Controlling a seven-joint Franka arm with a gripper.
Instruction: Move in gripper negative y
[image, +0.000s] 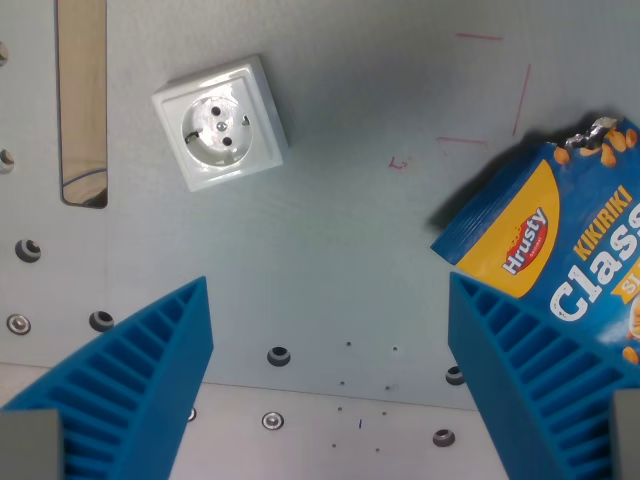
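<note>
My gripper (330, 300) is open, its two blue ribbed fingers (150, 370) rising from the bottom corners of the wrist view with only bare table between them. A white wall socket (220, 122) lies on the grey table at the upper left, well beyond the fingertips. A blue and yellow snack bag (565, 230) lies at the wrist view's right, its lower part hidden behind the right finger.
A long narrow slot (82, 100) cuts through the grey table (380, 200) at the upper left. Several bolt holes and screws (278, 356) dot the lower part. Faint red pen marks (480, 100) sit at the upper right.
</note>
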